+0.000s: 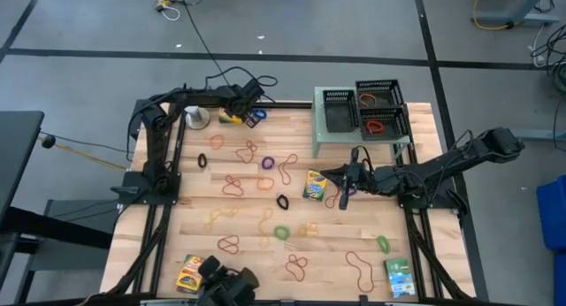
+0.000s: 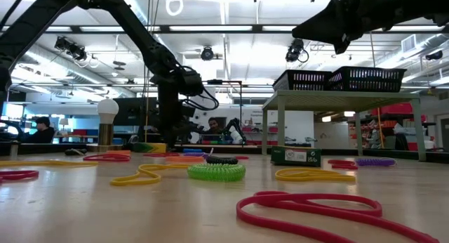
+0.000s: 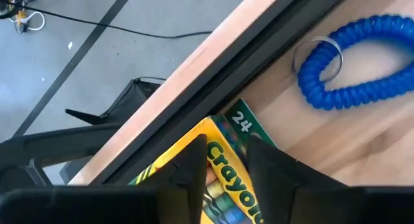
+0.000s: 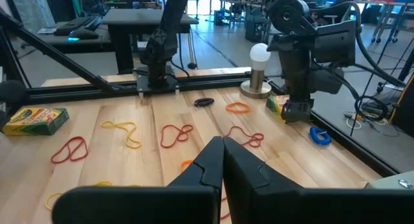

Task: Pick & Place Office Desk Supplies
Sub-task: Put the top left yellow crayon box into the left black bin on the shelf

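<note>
A yellow-green crayon box [image 3: 228, 180] lies at the table's far edge against the black rail, next to a blue coiled band [image 3: 354, 63]. My left gripper [image 3: 226, 160] slants down over this box [image 1: 231, 117], fingers apart. The printed face shows between the fingers and past the outer side of one. My right gripper [image 1: 343, 196] hangs shut above the table's middle, right of another crayon box [image 1: 315, 184], touching nothing. Rubber bands of many colours [image 1: 265, 184] lie flat all over the wooden top. My left gripper comes at the crayon box from above, slanting toward the table's far edge. Its fingers [image 3: 191, 164] stand over the printed face near the end marked 24 [image 3: 242, 122]. I cannot tell whether they touch it. The box rests on the table.
A white ball on a small stand [image 1: 196, 118] is just left of the left gripper. A green stand with black baskets [image 1: 364, 111] fills the far right. More boxes lie near the front edge [image 1: 190, 272] [image 1: 400, 277]. People sit in the room behind.
</note>
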